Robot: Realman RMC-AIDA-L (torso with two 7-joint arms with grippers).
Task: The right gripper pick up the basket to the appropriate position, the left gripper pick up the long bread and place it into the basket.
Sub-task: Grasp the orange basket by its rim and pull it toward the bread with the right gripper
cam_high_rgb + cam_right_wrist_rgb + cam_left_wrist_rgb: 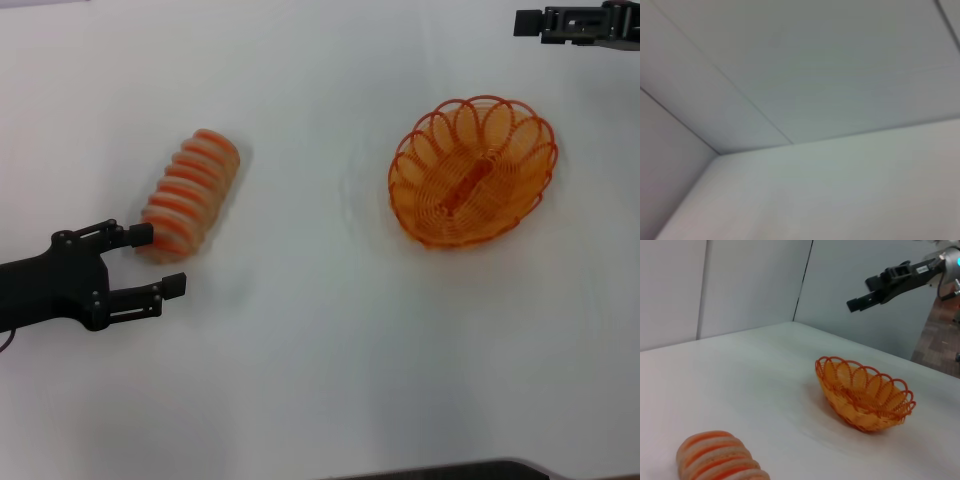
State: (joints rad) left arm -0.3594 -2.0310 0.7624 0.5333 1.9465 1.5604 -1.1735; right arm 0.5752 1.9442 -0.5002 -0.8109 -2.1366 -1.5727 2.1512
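We log the left gripper (pixel 158 260) near the table's left edge, fingers spread, one fingertip seemingly touching the long bread (pixel 190 194). The basket (pixel 471 171) sits right of centre. The right gripper (pixel 527 22) is raised at the far right corner; it is open.

In the left wrist view we see the long bread (pixel 720 456) cut off by the edge; in the head view the right tool (pixel 578 22) is cropped, though its fingers are open.

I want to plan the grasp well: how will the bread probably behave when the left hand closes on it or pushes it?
The bread looks rounded and lies on its side, so a push across it may roll it. Its crosswise ridges should help the fingers avoid slipping. The open left hand sits at its near end; closing there may turn it.
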